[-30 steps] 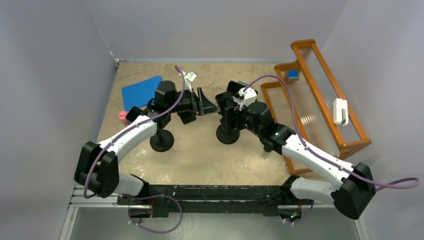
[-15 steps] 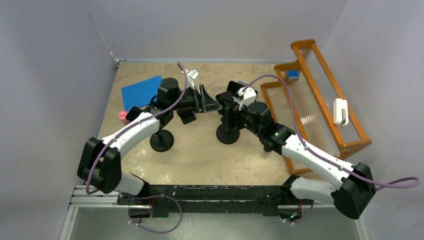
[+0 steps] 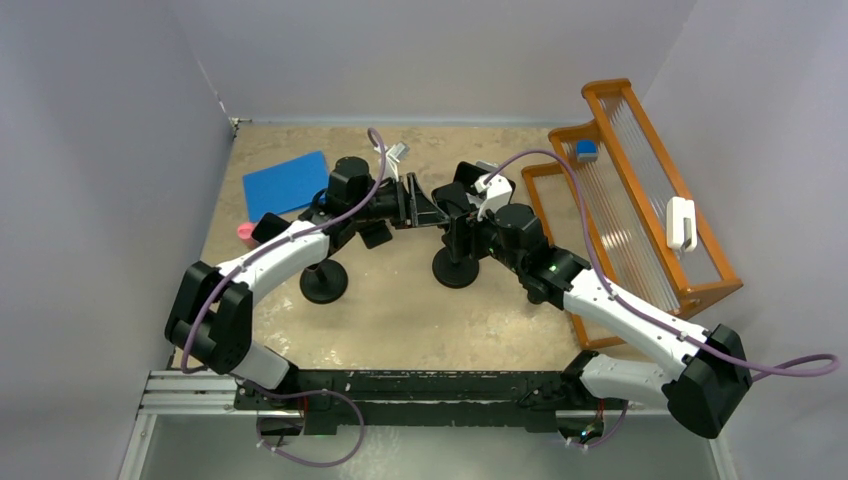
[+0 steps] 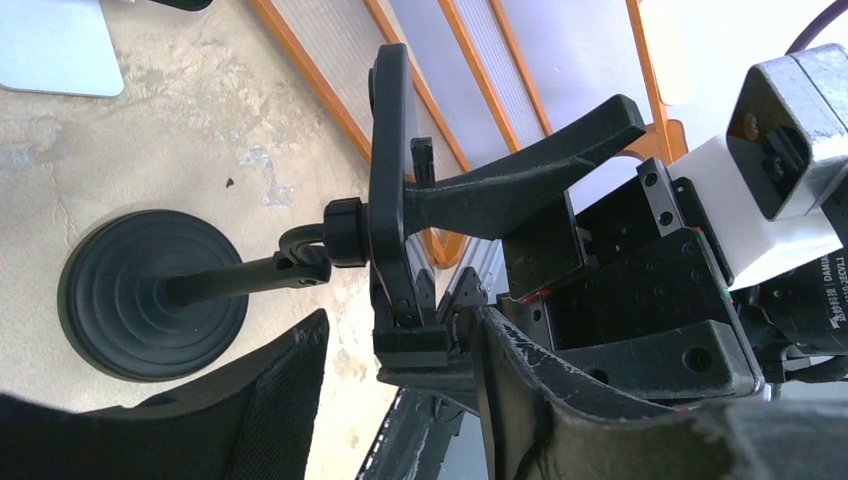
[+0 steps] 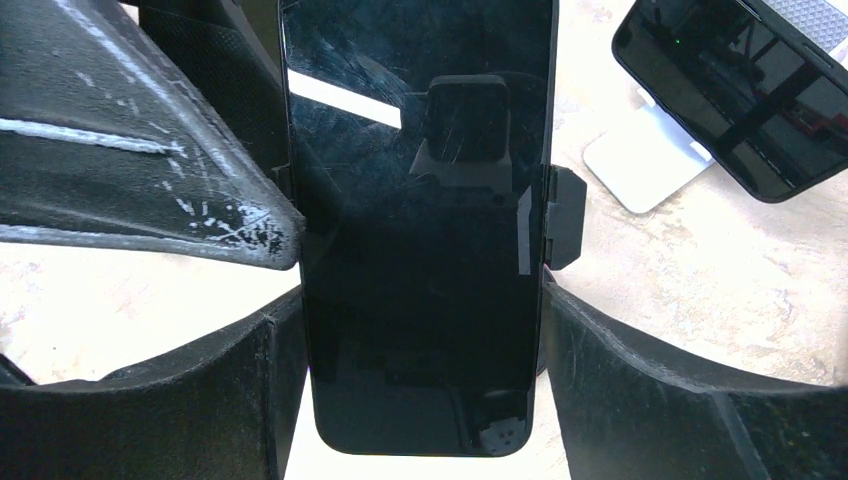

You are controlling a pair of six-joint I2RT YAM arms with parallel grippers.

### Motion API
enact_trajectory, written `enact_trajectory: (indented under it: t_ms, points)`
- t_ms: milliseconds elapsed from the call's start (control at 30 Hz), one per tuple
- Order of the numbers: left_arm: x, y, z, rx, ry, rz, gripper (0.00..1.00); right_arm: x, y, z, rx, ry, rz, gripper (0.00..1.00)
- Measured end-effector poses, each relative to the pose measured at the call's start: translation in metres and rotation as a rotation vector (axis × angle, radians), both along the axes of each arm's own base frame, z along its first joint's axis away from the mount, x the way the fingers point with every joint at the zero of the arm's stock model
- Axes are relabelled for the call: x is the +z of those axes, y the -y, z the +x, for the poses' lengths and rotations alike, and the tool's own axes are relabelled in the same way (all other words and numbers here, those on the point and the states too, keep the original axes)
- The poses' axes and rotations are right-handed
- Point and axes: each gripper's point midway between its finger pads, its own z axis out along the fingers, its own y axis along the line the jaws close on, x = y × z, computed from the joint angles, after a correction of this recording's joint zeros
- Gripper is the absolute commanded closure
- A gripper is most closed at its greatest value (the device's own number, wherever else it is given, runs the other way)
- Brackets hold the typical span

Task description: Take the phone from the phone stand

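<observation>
tan mottled table (image 3: 400, 330) w/ pale lavender walls round it, orange rack (image 3: 640, 230) at the right. task not done yet: the phone (image 5: 425, 230) sits upright in the clamp of the black phone stand (image 3: 456, 268) at mid-table, and the clamp's side clip (image 5: 565, 215) hugs its right edge. right gripper (image 5: 420, 305) has a finger on each long edge of the phone and looks closed on it, so the grasp seems made. left gripper (image 4: 400, 330) is at the stand's left side, fingers spread wide w/ the holder's bottom end between them. no contact visible; prob. there to steady the stand. left to do: pull the phone out of the clip & clear of the stand.

writing: phone screen is dark, no logo or brand visible. small white print on the right arm's wrist motor (image 4: 825, 290) reads approx "damia…", cut by the frame edge, rest too small. a second phone (image 5: 730, 90) leans on a white stand (image 5: 640, 165) farther off, no readable marks.
</observation>
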Motion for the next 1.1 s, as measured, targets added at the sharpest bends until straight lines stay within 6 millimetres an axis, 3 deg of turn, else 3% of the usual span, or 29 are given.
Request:
enact_trajectory:
  t_ms: [200,333,500,567,933,1100]
  points:
    - [-0.0059,0.0039,0.0003,-0.005,-0.034,0.001,0.61,0.0001,-0.0001,0.0000,0.002,0.001,-0.001,0.21]
    - [-0.0024,0.0058,-0.0010,-0.018,-0.033,-0.013,0.76,0.0001,-0.0003,-0.0002,0.003,0.001,-0.001,0.20]
    - [-0.0004,0.0074,-0.0023,-0.025,-0.032,-0.020,0.94,0.0001,0.0003,0.0004,-0.001,0.003,-0.002,0.02]
    - [-0.0006,0.0074,-0.0024,-0.025,-0.034,-0.020,1.00,0.0010,0.0006,0.0013,-0.005,0.007,-0.001,0.01]
    - [-0.0008,0.0074,-0.0025,-0.025,-0.035,-0.019,1.00,0.0057,0.0025,0.0068,-0.032,0.031,0.005,0.01]
    - [-0.0007,0.0074,-0.0025,-0.025,-0.035,-0.019,1.00,-0.0027,0.0005,0.0096,-0.034,0.017,-0.009,0.01]
